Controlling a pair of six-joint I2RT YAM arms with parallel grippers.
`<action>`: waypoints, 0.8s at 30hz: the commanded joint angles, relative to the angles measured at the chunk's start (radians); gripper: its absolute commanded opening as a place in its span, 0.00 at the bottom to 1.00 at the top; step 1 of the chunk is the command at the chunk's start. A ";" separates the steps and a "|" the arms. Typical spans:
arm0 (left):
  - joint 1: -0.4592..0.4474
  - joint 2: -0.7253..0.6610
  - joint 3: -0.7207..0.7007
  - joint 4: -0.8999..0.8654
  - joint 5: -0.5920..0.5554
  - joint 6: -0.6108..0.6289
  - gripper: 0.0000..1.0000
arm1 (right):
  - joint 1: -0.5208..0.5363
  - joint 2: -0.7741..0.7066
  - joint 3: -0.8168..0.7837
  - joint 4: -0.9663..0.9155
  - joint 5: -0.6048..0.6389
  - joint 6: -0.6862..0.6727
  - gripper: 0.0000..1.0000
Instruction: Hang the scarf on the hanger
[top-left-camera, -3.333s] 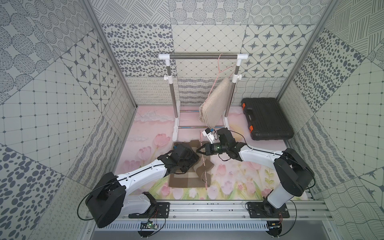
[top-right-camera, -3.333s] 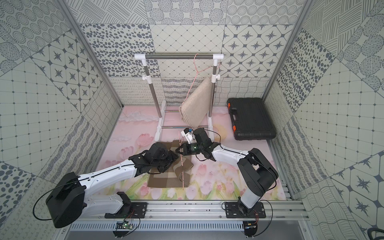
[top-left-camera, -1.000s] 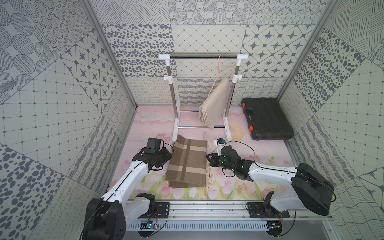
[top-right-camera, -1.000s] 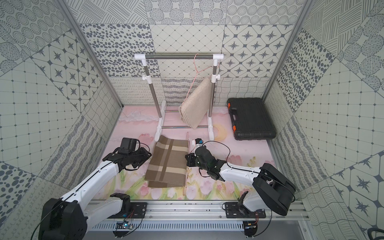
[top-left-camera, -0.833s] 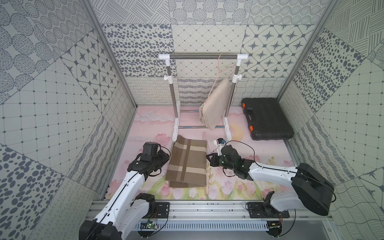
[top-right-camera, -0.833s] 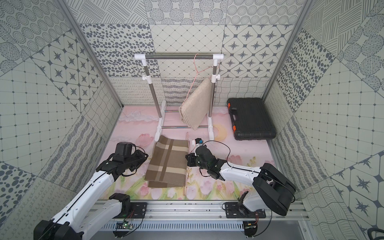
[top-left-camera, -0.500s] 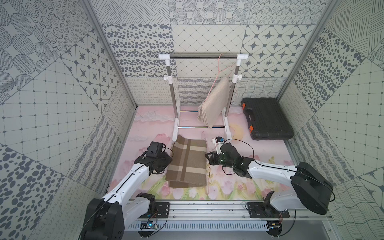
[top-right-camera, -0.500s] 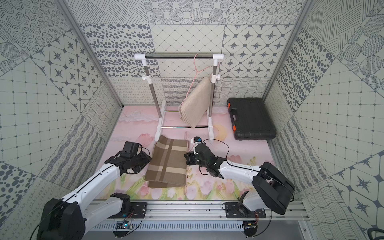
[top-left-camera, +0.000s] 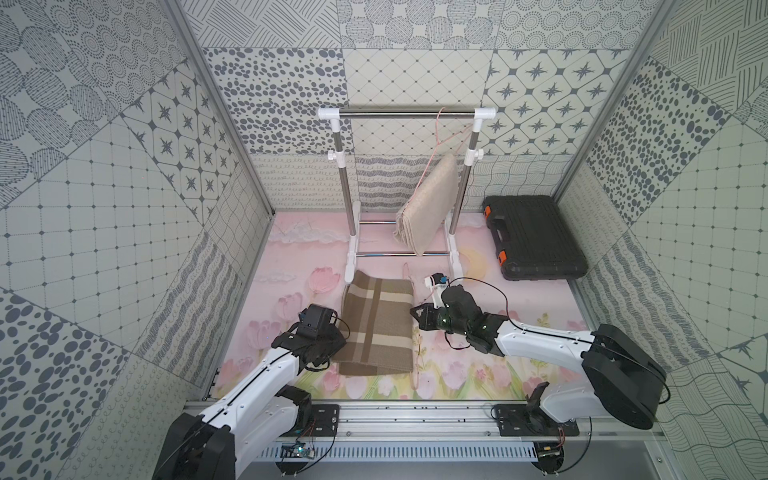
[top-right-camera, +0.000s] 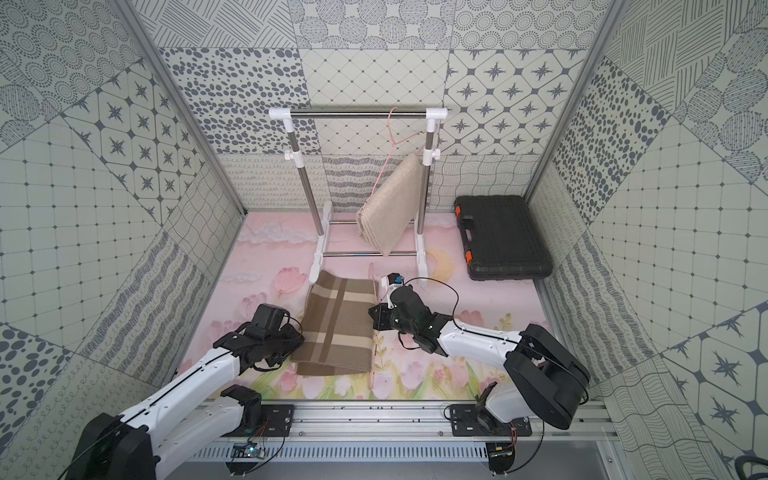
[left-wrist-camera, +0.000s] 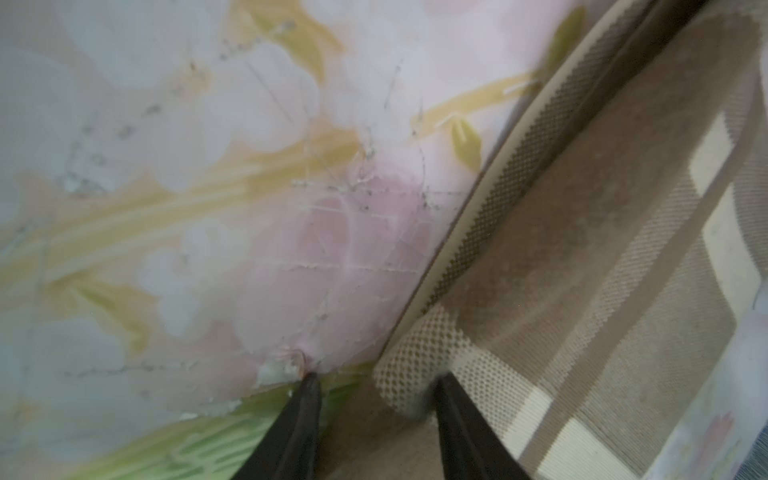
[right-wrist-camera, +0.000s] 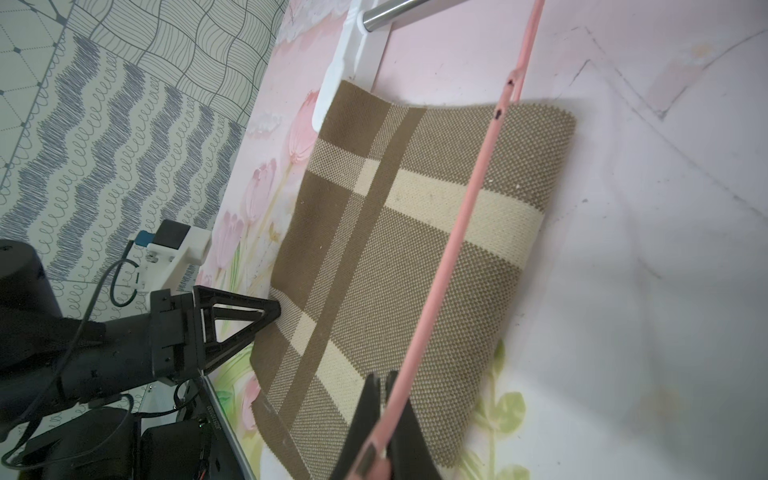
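Scarf (top-left-camera: 378, 328) lies flat on the tabletop (top-left-camera: 519, 299), lower centre of frame in both top views, folded into a rectangle. Its long axis runs up-down in the frame. The far end points at the foot of the rack (top-left-camera: 405, 113) and the near end at the front rail, drifting slightly left toward the bottom. It is coarse woven cloth, brown with cream plaid bands and one darker stripe running lengthwise.

Hanger (right-wrist-camera: 469, 208) is a thin pink rod. In the top views it lies along the scarf's right edge, on the same axis as the scarf. In the right wrist view it runs over the cloth near that edge. I can't tell whether it touches the cloth.

My right hand (top-left-camera: 413, 311) sits at the scarf's right edge, about mid-length. It is clamped on the hanger: the right wrist view shows the rod pinched between the two black fingers (right-wrist-camera: 370, 411).

My left hand (top-left-camera: 337, 343) is at the scarf's left edge, in the lower half. In the left wrist view the fingers (left-wrist-camera: 307, 399) are partway apart. One tip is down on the floral mat and the other is against the scarf's rounded folded edge. The cloth edge sits in the gap and looks unpinched.

The rack has a metal bar and white plastic joints. A second hanger on it carries a beige cloth (top-left-camera: 424, 212), hanging tilted. A black case (top-left-camera: 536, 237) lies right of the rack.
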 joint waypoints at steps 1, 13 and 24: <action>-0.008 -0.098 -0.065 -0.023 -0.031 -0.026 0.23 | -0.002 0.021 0.021 -0.017 -0.027 -0.023 0.00; -0.049 -0.374 0.015 -0.400 -0.083 -0.174 0.00 | -0.002 0.055 0.048 -0.030 -0.066 -0.039 0.00; -0.244 -0.440 0.142 -0.758 -0.156 -0.505 0.00 | -0.007 0.111 0.077 -0.027 -0.086 -0.058 0.00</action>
